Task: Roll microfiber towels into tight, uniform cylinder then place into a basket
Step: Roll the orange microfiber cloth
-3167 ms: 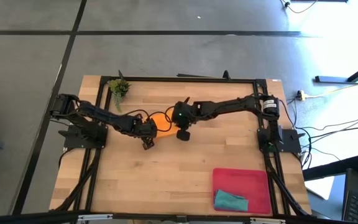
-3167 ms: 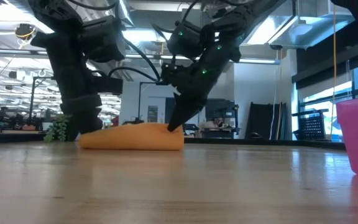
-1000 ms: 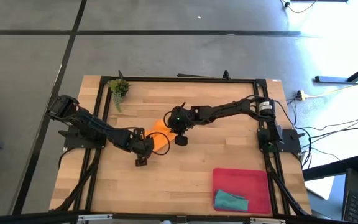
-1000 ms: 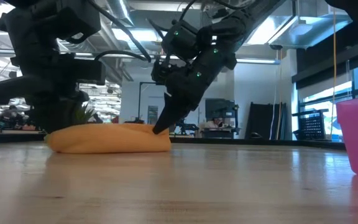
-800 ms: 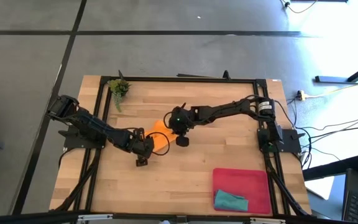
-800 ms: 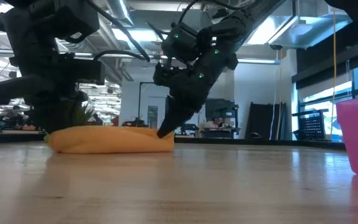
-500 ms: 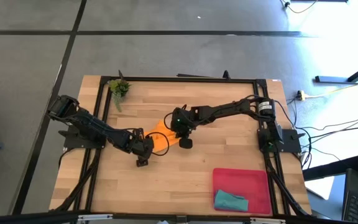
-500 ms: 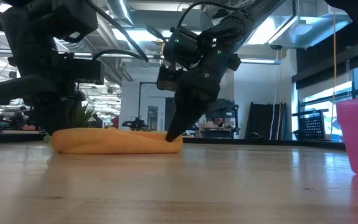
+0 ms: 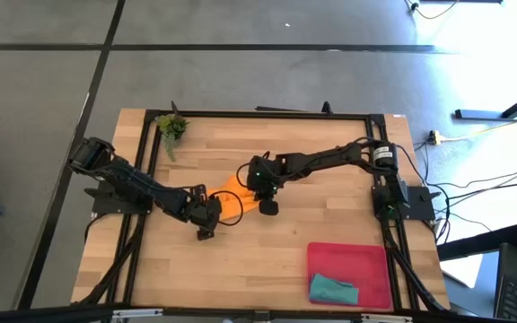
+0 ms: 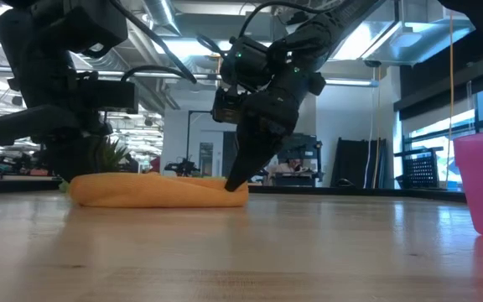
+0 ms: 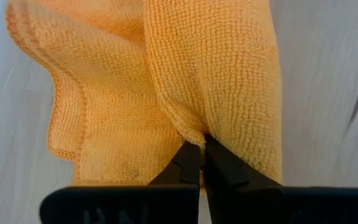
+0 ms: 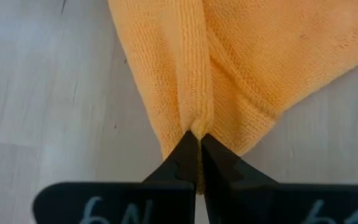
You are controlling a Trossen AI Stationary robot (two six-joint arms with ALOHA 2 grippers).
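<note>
Orange towel (image 9: pixel 232 194) lies partly rolled at the high view's centre; the left gripper (image 11: pixel 199 148) and right gripper (image 12: pixel 196 137) each pinch a fold. Lower right, the pink basket (image 9: pixel 353 260) holds the teal towel (image 9: pixel 333 290).

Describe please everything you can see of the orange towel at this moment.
The orange towel is a soft looped microfiber cloth with stitched edges, lying partly rolled near the middle of the wooden table. In the low view it is a long low mound. The left gripper is shut on a fold at one end, the right gripper on a fold at the other.
</note>
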